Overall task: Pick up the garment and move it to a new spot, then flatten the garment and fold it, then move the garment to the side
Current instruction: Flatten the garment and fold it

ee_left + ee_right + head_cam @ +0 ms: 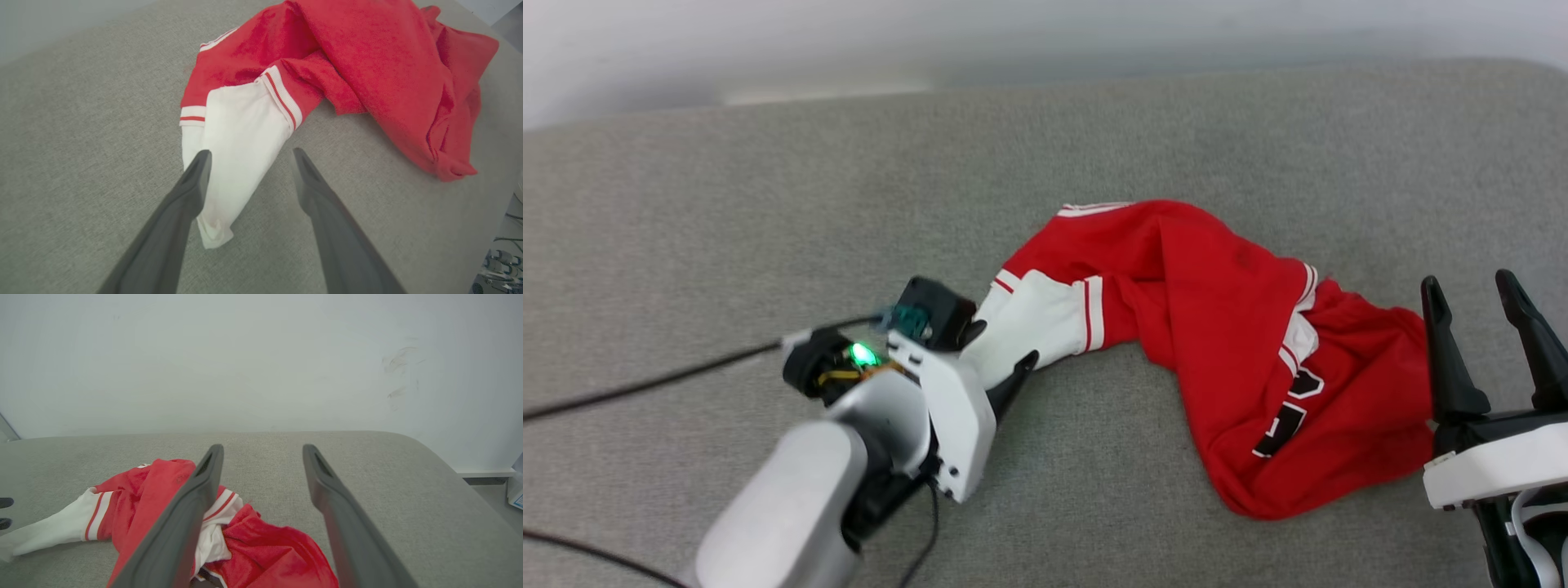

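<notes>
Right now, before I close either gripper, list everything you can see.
shirt: one, red with white sleeves, crumpled on the surface between the grippers
surface: one, grey fabric, under everything
wall: one, pale, behind the surface
cables: two, black, lower left by the left arm
left gripper: one, dark fingers, open, straddling the end of a white sleeve
right gripper: one, dark fingers, open, at the shirt's right end, holding nothing
</notes>
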Robot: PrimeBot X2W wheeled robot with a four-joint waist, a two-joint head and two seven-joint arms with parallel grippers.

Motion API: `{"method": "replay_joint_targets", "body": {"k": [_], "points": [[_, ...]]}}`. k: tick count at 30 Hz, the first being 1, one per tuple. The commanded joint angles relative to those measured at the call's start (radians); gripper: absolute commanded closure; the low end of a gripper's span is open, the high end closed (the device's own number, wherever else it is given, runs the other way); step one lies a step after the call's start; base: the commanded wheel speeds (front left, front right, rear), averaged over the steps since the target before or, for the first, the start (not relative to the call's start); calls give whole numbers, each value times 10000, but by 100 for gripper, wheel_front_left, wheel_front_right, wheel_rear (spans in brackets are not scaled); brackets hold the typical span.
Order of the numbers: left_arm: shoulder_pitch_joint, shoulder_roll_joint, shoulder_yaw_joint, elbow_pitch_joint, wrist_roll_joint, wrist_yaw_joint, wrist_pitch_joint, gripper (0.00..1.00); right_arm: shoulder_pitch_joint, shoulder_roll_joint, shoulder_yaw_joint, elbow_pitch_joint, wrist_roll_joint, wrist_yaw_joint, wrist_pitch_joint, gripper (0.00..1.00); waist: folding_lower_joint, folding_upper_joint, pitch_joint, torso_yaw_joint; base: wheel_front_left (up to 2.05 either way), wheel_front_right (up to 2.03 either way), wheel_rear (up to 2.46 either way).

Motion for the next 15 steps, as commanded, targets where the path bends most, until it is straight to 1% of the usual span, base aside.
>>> {"method": "replay_joint_targets", "body": {"k": [1,3,6,10,11,12,13,14,15], "points": [[-668,313,-293,226,-95,-7,657,0,-178,89,21,-63,-119,-3,-54,0,0,0,495,-234,0,0,0],[-1105,428,-553,490,-145,1,1124,0,-186,107,73,-61,-213,-3,-116,0,0,0,707,-302,0,0,0],[-1626,662,-981,934,60,1,1488,0,-207,180,150,-73,-237,-3,-202,0,0,0,953,-369,0,0,0],[-1728,638,-1645,1153,-409,1,1653,0,-252,205,161,20,-267,-5,-296,0,0,0,1093,-413,0,0,0],[-1750,740,-1904,1184,-558,0,1689,0,-261,214,150,53,-284,-3,-339,0,0,0,1116,-415,0,0,0],[-1766,864,-2127,1225,-695,0,1673,9,-281,224,146,89,-298,-3,-359,0,0,0,1128,-408,0,0,0],[-1799,926,-2256,1259,-775,0,1532,67,-295,246,129,123,-324,-3,-373,0,0,0,1130,-395,0,0,0],[-1822,960,-2309,1298,-789,0,1299,100,-308,270,122,171,-344,-3,-401,0,0,0,1117,-379,0,0,0],[-1813,1015,-2380,1364,-782,0,1072,100,-313,291,117,219,-362,-3,-417,0,0,0,1082,-359,0,0,0]]}}
